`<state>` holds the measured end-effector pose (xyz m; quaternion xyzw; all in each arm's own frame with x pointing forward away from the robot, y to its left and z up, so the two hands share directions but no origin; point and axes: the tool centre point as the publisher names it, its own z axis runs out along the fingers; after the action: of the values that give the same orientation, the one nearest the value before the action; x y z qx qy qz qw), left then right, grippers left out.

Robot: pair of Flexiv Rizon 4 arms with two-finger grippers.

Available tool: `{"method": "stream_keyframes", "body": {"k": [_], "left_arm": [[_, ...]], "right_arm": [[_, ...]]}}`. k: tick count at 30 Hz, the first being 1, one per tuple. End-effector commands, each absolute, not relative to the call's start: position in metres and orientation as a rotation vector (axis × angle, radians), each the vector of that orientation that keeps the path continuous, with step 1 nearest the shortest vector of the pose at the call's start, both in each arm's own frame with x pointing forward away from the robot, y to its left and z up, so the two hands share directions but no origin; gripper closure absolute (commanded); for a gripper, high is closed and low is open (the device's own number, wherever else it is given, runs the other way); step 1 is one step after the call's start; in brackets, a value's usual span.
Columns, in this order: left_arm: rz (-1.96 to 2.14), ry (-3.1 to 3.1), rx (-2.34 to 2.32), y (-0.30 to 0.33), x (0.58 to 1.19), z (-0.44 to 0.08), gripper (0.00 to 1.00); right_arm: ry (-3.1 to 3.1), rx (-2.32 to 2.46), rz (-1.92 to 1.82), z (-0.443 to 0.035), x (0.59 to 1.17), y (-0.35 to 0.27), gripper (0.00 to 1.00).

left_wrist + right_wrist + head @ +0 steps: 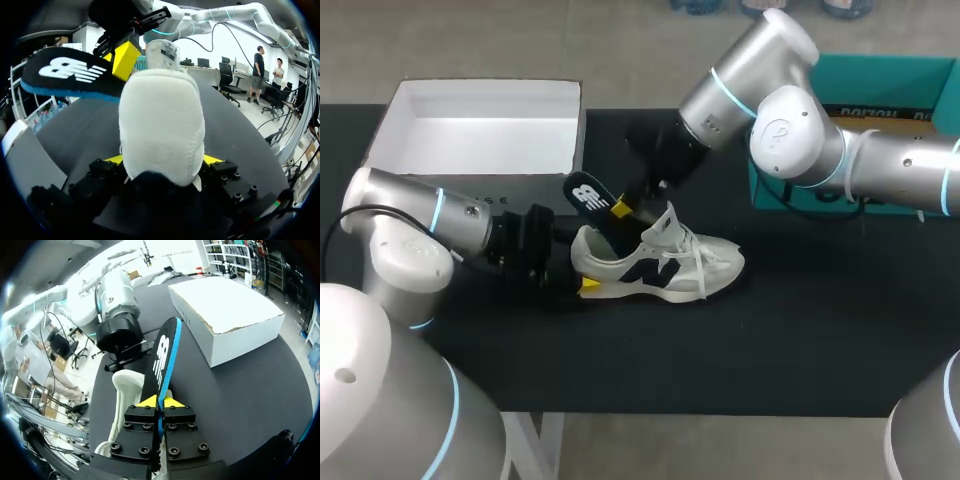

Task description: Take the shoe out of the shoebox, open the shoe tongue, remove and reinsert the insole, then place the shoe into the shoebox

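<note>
Head view shows the shoe (660, 262) lying on its sole mid-bench, toe toward the right and heel toward the left arm. The left gripper (585, 268) is clamped on the heel from both sides; the left wrist view shows a yellow tip pressed against each flank of the heel. The right arm comes in over the far edge, and its gripper (622, 210) is closed on the side edge of the black insole (585, 193), partway along it, with the toe end still inside the shoe. In the right wrist view the insole (162, 355) stands on edge between the right gripper's tips (160, 401), and its free end runs out over the heel toward the left arm. That free end is near the front right corner of the shoebox (575, 130) but apart from it. The shoebox sits open-topped at the bench's far left corner, right behind the left arm. Bare bench (800, 340) stretches in front of the shoe to the near edge, and to its right. A teal box (880, 90) stands at the far right edge, under the right arm.
</note>
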<state>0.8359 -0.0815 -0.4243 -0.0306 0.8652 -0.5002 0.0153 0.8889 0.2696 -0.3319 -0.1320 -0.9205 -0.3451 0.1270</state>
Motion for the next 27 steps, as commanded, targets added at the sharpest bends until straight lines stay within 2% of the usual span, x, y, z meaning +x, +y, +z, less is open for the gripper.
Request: {"method": "stream_keyframes", "body": {"k": [1,10,21,27], "left_arm": [[-1.557,2.691,-0.095,-0.082,0.835,-0.425,1.0],[-1.557,2.691,-0.095,-0.082,0.835,-0.425,1.0],[-1.557,2.691,-0.095,-0.082,0.835,-0.425,1.0],[-1.557,2.691,-0.095,-0.082,0.835,-0.425,1.0]], "right_arm": [[-2.683,-0.374,-1.054,-0.316,0.886,0.267,1.0],[-2.663,-0.407,-1.149,-0.287,0.894,0.273,1.0],[-2.712,-0.464,-1.253,-0.22,0.905,0.268,1.0],[-2.712,-0.464,-1.253,-0.22,0.905,0.268,1.0]]}}
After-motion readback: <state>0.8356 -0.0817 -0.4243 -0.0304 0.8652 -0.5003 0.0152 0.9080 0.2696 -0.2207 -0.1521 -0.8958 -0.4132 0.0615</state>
